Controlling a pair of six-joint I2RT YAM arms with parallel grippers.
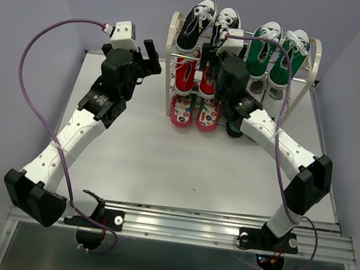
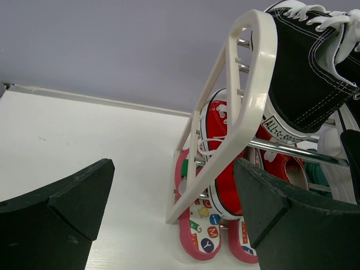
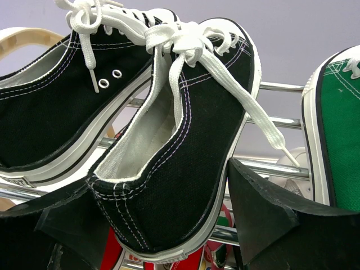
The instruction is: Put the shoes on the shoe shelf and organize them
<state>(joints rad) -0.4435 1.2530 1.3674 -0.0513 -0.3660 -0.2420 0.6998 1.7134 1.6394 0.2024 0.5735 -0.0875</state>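
The shoe shelf [image 1: 174, 40] stands at the back of the table. The black-white sneakers [image 1: 197, 24] sit on its top tier at the left, the red sneakers [image 1: 187, 77] on the tier below, the flip-flops [image 1: 196, 114] at the bottom. My right gripper [image 1: 215, 54] is at the heel of the right black-white sneaker [image 3: 185, 146]. Its jaws stand wide on either side of the heel, which rests on the rods and hangs over the front one. My left gripper [image 1: 152, 57] is open and empty, left of the shelf [image 2: 247, 84], facing the red sneakers [image 2: 225, 169] and flip-flops [image 2: 199, 236].
Green-and-white sneakers [image 1: 275, 51] fill the right half of the top tier and show at the right edge of the right wrist view [image 3: 337, 124]. Pale shoes [image 1: 267, 88] sit on the tier below them. Purple walls close in behind and beside the white table [image 1: 162, 166].
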